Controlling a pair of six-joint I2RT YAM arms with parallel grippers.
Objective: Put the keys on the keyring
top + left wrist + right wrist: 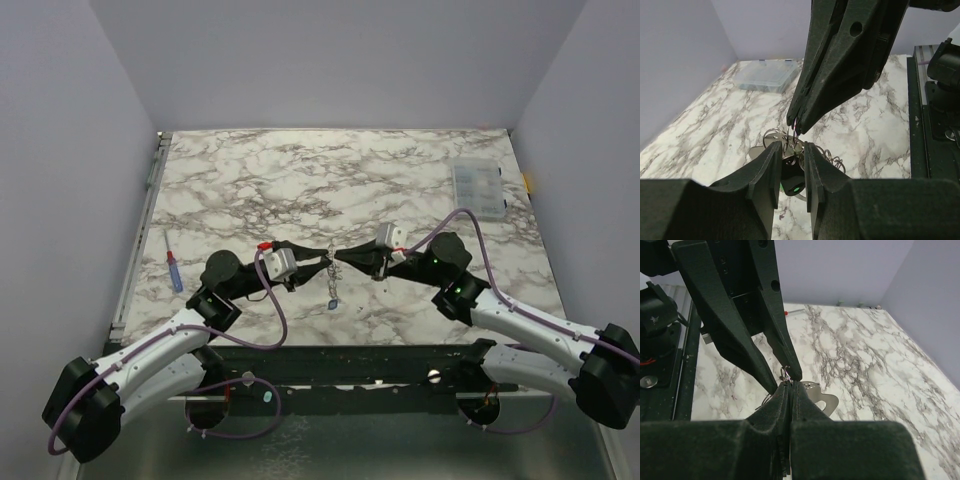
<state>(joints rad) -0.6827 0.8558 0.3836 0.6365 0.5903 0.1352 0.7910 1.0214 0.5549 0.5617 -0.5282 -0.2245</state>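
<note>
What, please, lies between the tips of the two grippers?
The keyring sits in that gap, its chain trailing from it; the top view shows this.

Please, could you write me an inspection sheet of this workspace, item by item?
Surface: marble-pattern table.
Job's things: keyring at the centre, where the arms meet; blue key at the end of its chain; dark key with a green spot hanging beyond the jaws of the left tool.
Clutter: screwdriver on the left; clear box at the far right.
Grippers: right tool shut on the keyring wire; left tool jaws slightly apart, grip not certain.
Cables: purple cable looping along each arm, away from the tools.
Surroundings: plain grey walls on three sides.
</note>
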